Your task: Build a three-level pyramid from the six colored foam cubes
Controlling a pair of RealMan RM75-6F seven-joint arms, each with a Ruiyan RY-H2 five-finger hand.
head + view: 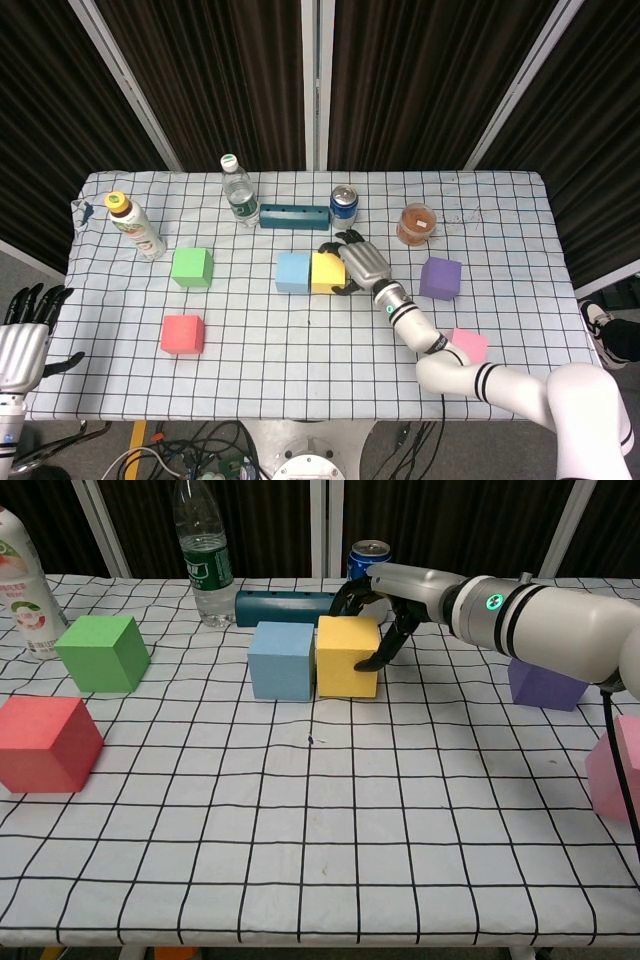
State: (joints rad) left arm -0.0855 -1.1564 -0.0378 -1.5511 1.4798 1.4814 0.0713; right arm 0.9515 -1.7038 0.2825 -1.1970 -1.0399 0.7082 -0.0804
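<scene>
right hand (pixel 385 615) is wrapped over the yellow cube (pixel 347 658), fingers curled down its far and right faces so the cube is gripped; the same hand is seen in the head view at (pixel 352 264). the yellow cube is held just above the checked tablecloth (pixel 330 350), and its left face is just short of the light blue cube (pixel 282 660), the two side by side in a row near the middle of the table.

left hand (pixel 22 335) is held off the table's near left corner, fingers spread apart and nothing held in them.

the green cube (pixel 191 267) is placed well to the left of the blue one, and the red cube (pixel 182 334) lies nearer the front edge, below the green. the purple cube (pixel 440 278) is found to the right of the right forearm, and the pink cube (pixel 467 345) sits near the front right, partly hidden by the arm.

along the back, a teal block (pixel 294 216) with holes is laid flat, flanked by a clear water bottle (pixel 237 190) and a blue can (pixel 343 206). a cup with brown contents (pixel 416 223) stands further right, and an orange-capped drink bottle (pixel 134 226) stands at the far left.
</scene>
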